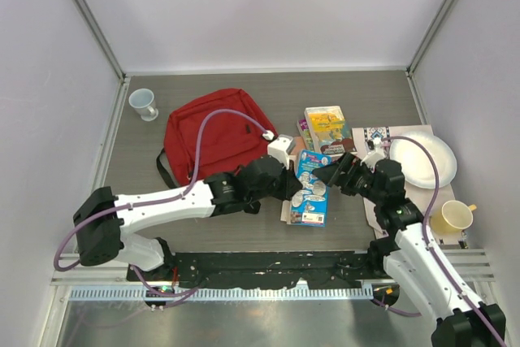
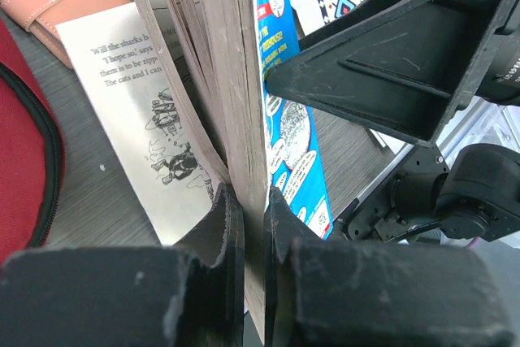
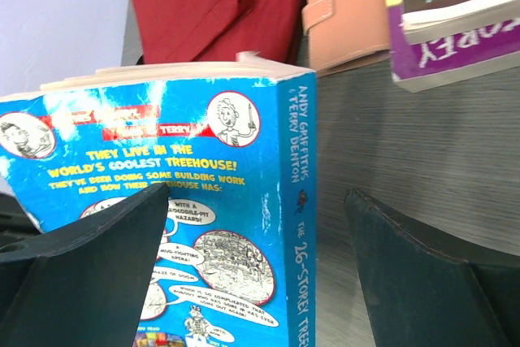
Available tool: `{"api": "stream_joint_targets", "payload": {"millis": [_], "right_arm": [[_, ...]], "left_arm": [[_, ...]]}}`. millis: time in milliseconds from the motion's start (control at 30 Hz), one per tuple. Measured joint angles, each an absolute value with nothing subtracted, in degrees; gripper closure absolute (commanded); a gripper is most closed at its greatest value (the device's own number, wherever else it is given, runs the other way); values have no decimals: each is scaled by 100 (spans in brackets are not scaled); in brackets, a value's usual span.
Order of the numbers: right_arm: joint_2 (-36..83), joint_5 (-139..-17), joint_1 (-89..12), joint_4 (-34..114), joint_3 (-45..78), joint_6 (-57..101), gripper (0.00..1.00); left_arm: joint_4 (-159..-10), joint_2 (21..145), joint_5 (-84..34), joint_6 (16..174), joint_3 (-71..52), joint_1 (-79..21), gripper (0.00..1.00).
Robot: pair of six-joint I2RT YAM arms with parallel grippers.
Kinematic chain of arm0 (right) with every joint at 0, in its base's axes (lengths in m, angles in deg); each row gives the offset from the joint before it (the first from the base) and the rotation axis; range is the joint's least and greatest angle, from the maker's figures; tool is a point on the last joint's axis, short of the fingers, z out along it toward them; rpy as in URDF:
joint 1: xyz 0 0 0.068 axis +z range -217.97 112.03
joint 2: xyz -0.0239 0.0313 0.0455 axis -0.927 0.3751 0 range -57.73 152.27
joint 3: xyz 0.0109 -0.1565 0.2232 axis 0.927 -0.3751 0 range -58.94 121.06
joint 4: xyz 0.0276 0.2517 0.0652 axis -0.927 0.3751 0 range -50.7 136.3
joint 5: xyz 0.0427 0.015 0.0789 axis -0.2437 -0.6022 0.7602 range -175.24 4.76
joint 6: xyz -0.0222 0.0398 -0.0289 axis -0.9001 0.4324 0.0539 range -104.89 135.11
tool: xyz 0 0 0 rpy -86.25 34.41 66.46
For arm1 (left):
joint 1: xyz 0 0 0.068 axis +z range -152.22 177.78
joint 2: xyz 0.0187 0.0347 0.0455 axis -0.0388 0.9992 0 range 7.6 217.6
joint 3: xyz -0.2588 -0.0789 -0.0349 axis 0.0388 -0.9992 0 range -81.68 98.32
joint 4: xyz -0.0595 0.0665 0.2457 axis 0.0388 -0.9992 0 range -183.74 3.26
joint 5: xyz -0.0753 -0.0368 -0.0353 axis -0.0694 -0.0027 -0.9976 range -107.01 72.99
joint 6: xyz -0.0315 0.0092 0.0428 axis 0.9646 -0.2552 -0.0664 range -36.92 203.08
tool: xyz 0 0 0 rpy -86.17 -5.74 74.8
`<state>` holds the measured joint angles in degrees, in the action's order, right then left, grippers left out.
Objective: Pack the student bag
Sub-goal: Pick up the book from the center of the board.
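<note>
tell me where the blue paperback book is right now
In the top view the blue paperback book is near the middle of the table, just right of the red fabric backpack, its pages pinched in the left tool.

On the blue book, "THEY LIVE IN THE WORLD'S COOLEST TREEHOUSE!" is printed, with "ANDY GRIFFITHS & TERRY DENTON" and "26-STOREY" on its spine at 3 o'clock.

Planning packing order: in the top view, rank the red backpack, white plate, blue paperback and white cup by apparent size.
1. red backpack
2. white plate
3. blue paperback, partly hidden, so unsure against the plate
4. white cup
</note>
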<state>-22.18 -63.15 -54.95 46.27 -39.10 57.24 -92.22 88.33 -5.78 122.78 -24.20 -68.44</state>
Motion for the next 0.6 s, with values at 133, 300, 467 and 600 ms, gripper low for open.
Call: {"api": "stream_joint_targets", "payload": {"millis": [133, 300, 467, 600], "right_arm": [[-2126, -5871, -5495, 4430, -3910, 5735, 6], [-1951, -5439, -5499, 3975, -3969, 5827, 9], [-1743, -5154, -5521, 3125, -4306, 6116, 20], [-1551, -5008, -5545, 2638, -4470, 6258, 17]], "left_arm": [[-8916, 8675, -703, 12230, -2691, -6798, 100], [-8551, 8568, -821, 12132, -2962, -6776, 100], [-8374, 8376, -889, 12027, -3203, -6741, 100], [-8188, 8280, -952, 12003, -3391, -6717, 100]]}}
